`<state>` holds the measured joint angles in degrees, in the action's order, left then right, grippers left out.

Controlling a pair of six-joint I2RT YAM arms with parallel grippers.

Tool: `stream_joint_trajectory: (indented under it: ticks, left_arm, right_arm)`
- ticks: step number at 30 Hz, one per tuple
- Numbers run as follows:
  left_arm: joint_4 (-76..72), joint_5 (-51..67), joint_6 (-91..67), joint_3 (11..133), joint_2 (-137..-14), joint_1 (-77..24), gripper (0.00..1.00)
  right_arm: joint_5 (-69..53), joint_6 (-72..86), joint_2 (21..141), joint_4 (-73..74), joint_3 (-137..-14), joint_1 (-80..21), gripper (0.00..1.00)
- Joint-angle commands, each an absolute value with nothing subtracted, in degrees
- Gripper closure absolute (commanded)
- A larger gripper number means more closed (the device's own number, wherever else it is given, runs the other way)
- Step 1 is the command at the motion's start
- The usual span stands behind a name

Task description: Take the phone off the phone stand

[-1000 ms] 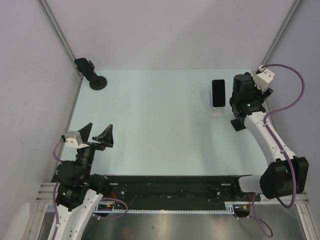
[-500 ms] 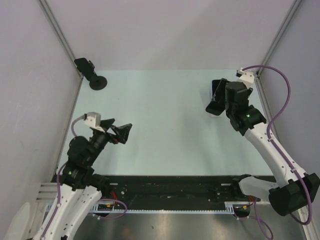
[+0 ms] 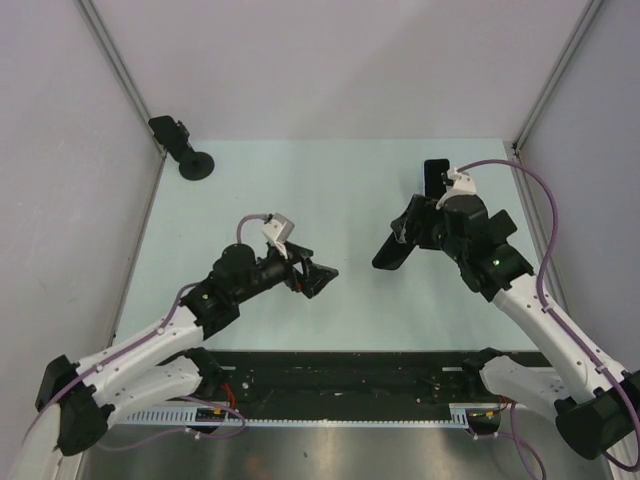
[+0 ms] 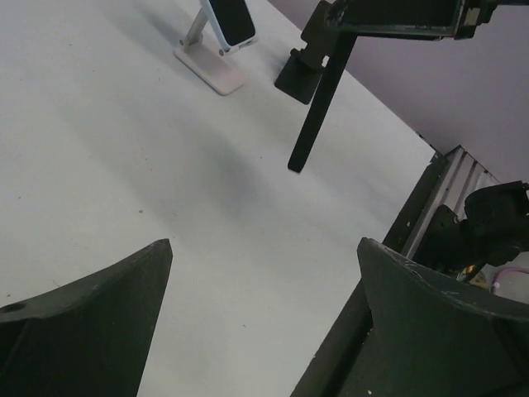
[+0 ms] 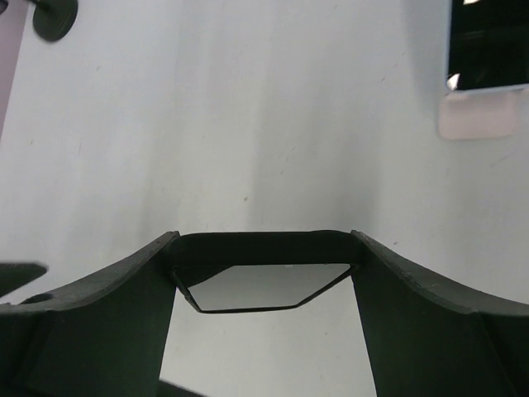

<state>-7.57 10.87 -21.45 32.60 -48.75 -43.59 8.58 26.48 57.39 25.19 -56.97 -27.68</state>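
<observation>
2 units, empty left gripper (image 3: pixel 321 277) and right gripper (image 3: pixel 392 244) holding black phone, jaws of each spread wide, hovering over mid worktop (image 3: pixel 300 200), with 1 phone (image 3: pixel 434 178) leaning in white phone stand (image 4: pixel 211 70) at far right, apart from both.

Both arms: white shell links w/ black joint housings. Left arm (image 3: pixel 150 345) carries a lilac cable (image 3: pixel 250 218) that loops at the wrist & runs along the white link. Right arm (image 3: pixel 545 325) has the same lilac cable (image 3: pixel 549 225), in a wide arc. Small white camera block on each wrist: left (image 3: pixel 278 228), right (image 3: pixel 458 183). Left gripper (image 4: pixel 264 248) & right gripper (image 5: pixel 264 240) are matte black. Fingers (image 4: pixel 91 314) are broad wedges w/ faint pale scuffs.
</observation>
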Motion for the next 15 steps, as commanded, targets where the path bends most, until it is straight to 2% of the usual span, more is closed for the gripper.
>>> stream_joint_trajectory:
  ticks: [1, 7, 11, 15]
  left_arm:
    - [-17.48, 10.81, -17.76, 36.03, -55.45, -48.15, 0.00]
    - [-19.33, 8.88, -11.60, 40.07, -63.71, -53.87, 0.00]
    - [-20.04, 9.05, -11.16, 41.66, -68.71, -54.32, 0.00]
    - [-20.04, 9.40, -11.07, 41.92, -71.63, -54.49, 0.05]
  right_arm:
    - [1.94, 29.87, 54.14, 18.82, -55.29, -29.97, 1.00]
    - [0.53, 31.73, 53.70, 15.65, -52.47, -32.87, 1.00]
    - [-2.54, 32.69, 53.35, 13.63, -51.33, -34.01, 1.00]
    - [-3.16, 33.22, 52.82, 12.39, -50.54, -34.54, 1.00]
